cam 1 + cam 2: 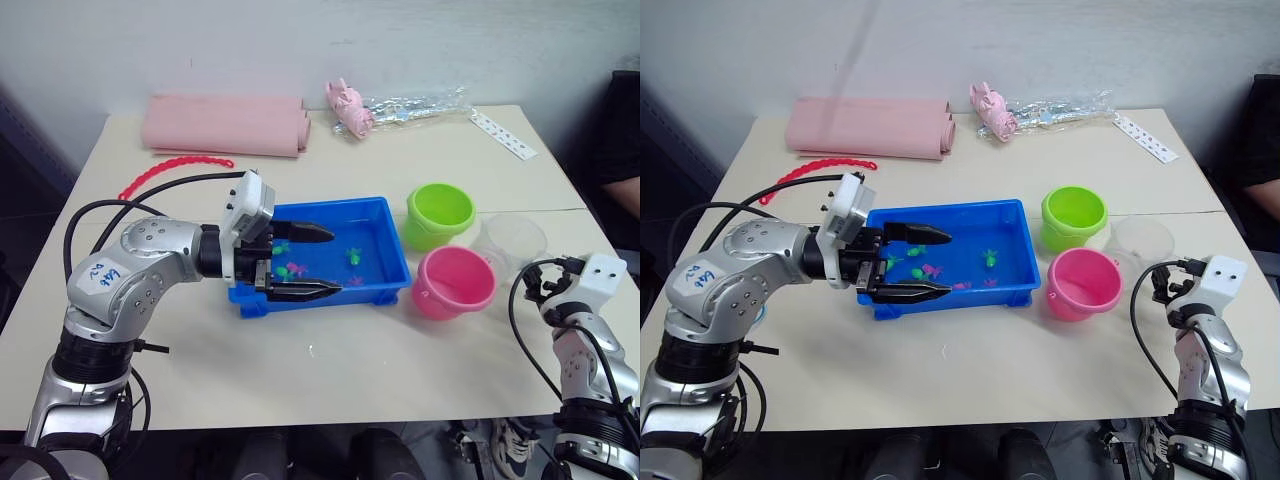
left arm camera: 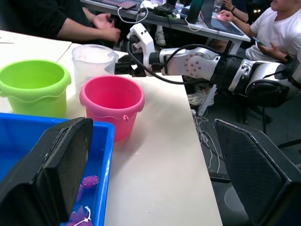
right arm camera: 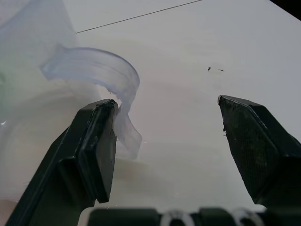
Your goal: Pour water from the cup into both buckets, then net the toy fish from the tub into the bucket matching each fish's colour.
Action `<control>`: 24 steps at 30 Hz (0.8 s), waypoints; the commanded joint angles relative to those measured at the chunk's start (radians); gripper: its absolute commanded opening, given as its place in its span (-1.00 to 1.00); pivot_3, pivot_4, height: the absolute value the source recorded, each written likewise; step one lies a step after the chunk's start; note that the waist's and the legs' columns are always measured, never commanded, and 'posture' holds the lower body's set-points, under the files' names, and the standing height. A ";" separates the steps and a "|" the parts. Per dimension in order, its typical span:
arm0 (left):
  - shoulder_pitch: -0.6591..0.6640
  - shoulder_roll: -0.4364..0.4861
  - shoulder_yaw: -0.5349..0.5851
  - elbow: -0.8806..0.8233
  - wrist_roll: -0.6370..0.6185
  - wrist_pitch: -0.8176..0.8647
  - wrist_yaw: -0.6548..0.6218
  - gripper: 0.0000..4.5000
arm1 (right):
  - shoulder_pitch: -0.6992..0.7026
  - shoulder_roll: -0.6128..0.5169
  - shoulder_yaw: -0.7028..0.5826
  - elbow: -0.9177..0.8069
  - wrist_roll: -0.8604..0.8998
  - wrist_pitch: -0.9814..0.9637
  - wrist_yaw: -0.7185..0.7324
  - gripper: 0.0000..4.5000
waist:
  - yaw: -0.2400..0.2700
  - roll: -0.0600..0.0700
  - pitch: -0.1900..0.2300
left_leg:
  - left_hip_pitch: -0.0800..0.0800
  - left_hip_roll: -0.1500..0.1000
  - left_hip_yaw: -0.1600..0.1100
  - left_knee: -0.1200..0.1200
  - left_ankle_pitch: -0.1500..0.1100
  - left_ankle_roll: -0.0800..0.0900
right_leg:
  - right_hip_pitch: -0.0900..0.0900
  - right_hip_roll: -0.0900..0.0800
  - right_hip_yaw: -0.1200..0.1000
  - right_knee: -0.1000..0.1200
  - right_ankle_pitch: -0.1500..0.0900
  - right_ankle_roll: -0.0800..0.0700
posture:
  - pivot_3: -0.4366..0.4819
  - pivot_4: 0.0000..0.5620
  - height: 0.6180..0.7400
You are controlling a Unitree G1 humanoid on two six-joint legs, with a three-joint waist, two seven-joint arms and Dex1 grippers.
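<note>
A red bead chain (image 1: 172, 168) is lying on the far left of the table (image 1: 330, 370), with a folded pink cloth (image 1: 225, 124) sitting just beyond it. The left gripper (image 1: 312, 262) is hanging over the left half of the tub (image 1: 385, 290), its two black fingers spread wide apart and holding nothing, one reaching over the water and the other lying along the tub's near rim. Small green and pink fish (image 1: 292, 270) are floating in the tub between and just past those fingers, with one green fish (image 1: 354, 256) drifting further right. To the right of the tub, the pink bucket (image 1: 455, 282) is standing near and the green bucket (image 1: 439, 215) is standing just behind it, the two almost touching. The clear cup (image 1: 511, 242) is standing upright right of both buckets, close to the pink one. At the far edge, a pink toy with clear wrapping (image 1: 400, 110) and a white strip (image 1: 503, 134) are lying. At the near right, the right gripper (image 3: 167, 136) is sitting beside the cup with its fingers parted and empty; the wrist view is showing one finger (image 3: 94, 150) just at the cup's handle (image 3: 123, 101).
</note>
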 commanded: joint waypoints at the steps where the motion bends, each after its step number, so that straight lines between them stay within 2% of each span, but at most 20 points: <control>1: 0.000 0.012 0.027 -0.042 0.000 -0.019 0.003 1.00 | -0.025 -0.017 0.001 0.022 -0.013 -0.055 0.009 -0.18 | 0.000 0.000 0.000 | 0.000 0.000 0.000 0.000 0.000 0.000 | 0.000 0.000 0.000 0.000 0.000 0.000 | -0.05 -0.47 1.00; 4: 0.003 0.015 0.030 -0.048 0.000 -0.018 0.005 1.00 | -0.039 -0.017 0.008 0.046 -0.015 -0.069 0.015 -0.18 | 0.000 0.000 0.000 | 0.000 0.000 0.000 0.000 0.000 0.000 | 0.000 0.000 0.000 0.000 0.000 0.000 | -0.05 -0.47 1.00; 6: 0.003 0.016 0.030 -0.050 0.000 -0.017 0.008 1.00 | -0.047 -0.014 0.008 0.061 -0.011 -0.079 0.024 -0.36 | 0.000 0.000 0.000 | 0.000 0.000 0.000 0.000 0.000 0.000 | 0.000 0.000 0.000 0.000 0.000 0.000 | -0.05 -0.47 1.00; 9: 0.001 0.018 0.030 -0.050 0.001 -0.017 0.009 1.00 | -0.050 -0.013 0.010 0.071 -0.003 -0.089 0.037 -0.88 | 0.000 0.000 0.000 | 0.000 0.000 0.000 0.000 0.000 0.000 | 0.000 0.000 0.000 0.000 0.000 0.000 | -0.05 -0.47 1.00; 10: 0.001 0.018 0.030 -0.049 0.002 -0.017 0.009 1.00 | -0.049 -0.012 0.008 0.070 0.000 -0.091 0.038 -0.95 | 0.001 0.000 0.000 | 0.000 0.000 0.000 0.000 0.000 0.000 | 0.000 0.000 0.000 0.000 0.000 0.000 | -0.05 -0.47 1.00; 17: -0.005 0.016 0.019 -0.033 0.010 -0.024 -0.007 1.00 | -0.003 -0.022 -0.040 -0.045 0.058 -0.063 0.049 -0.95 | 0.002 0.000 0.000 | 0.000 0.000 0.000 0.000 0.000 0.000 | 0.000 0.000 0.000 0.000 0.000 0.000 | -0.05 -0.47 1.00; 24: -0.006 0.006 -0.007 -0.019 0.010 -0.027 -0.048 1.00 | 0.117 -0.145 -0.062 -0.342 0.057 0.032 0.076 -0.95 | 0.003 0.004 0.002 | -0.002 0.000 0.000 0.000 0.000 0.000 | 0.000 0.000 -0.001 0.000 0.000 0.000 | -0.05 -0.47 1.00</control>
